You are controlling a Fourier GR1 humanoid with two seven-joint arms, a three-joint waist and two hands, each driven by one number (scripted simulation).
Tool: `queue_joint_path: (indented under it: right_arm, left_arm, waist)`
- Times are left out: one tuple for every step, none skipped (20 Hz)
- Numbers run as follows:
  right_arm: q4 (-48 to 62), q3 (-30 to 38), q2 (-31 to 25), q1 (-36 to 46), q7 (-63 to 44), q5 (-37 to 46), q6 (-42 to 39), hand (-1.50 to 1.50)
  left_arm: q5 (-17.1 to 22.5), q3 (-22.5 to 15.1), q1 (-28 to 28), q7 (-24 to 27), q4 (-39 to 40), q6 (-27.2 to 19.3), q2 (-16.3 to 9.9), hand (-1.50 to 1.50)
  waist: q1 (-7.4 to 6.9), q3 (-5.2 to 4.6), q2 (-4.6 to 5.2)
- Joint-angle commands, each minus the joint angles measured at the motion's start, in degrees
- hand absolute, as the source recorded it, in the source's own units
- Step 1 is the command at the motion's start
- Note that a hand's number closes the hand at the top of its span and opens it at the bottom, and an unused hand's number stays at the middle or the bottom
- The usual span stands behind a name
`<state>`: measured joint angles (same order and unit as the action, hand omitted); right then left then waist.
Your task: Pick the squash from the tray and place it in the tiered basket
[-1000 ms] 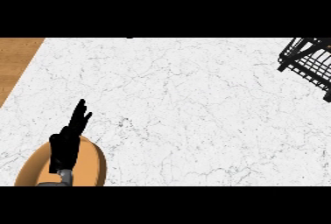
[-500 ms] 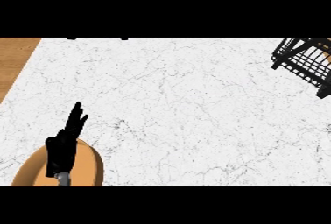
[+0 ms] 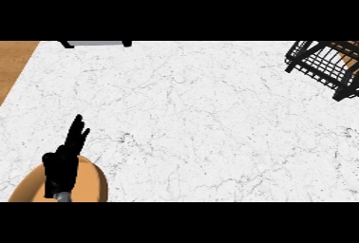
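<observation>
My left hand (image 3: 63,163) shows at the lower left of the head view, open with straight fingers pointing up, held still over a round tan tray (image 3: 88,182). The black wire tiered basket (image 3: 324,66) stands at the far upper right, cut off by the view's edge, with something orange-brown visible inside it. No squash shows on the visible part of the tray; my hand and forearm hide part of it. My right hand is out of view.
The white marble counter (image 3: 196,123) spreads between the tray and the basket. A wooden strip (image 3: 14,61) runs along the upper left. A grey object on black legs (image 3: 97,43) sits at the top edge.
The view has shifted: the basket slides left and slightly up, the counter left and down, more of the basket shows, and the grey object has appeared at the top. My left hand keeps its pose.
</observation>
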<state>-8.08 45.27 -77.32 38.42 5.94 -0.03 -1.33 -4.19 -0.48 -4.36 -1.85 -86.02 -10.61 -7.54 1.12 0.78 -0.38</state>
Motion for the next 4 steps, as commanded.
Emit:
queue_joint_path:
  right_arm:
    - [3.4,3.4,-3.9,-9.6,4.4,-3.0,-8.7,-1.5]
    - [3.5,4.0,-5.0,-9.3,3.4,-3.7,-11.1,-1.5]
    - [4.2,5.1,-4.8,-11.7,5.8,-4.8,-13.6,-1.5]
    - [4.8,5.9,-4.3,-13.5,6.8,-5.5,-13.1,-1.5]
  left_arm:
    - [-0.8,-2.2,-2.6,-2.3,1.2,-0.8,2.5,0.0]
    - [-0.4,-2.7,-2.8,-0.4,3.2,-0.7,3.8,0.0]
    - [0.5,-1.2,-3.0,-1.4,1.9,0.2,2.2,0.0]
    - [-0.9,-2.4,-3.6,-1.6,1.0,-1.2,3.2,0.0]
  waist:
    - [1.16,-0.4,0.3]
    - [1.33,-0.38,0.42]
    - [1.47,-0.35,0.28]
    - [0.92,-0.35,0.34]
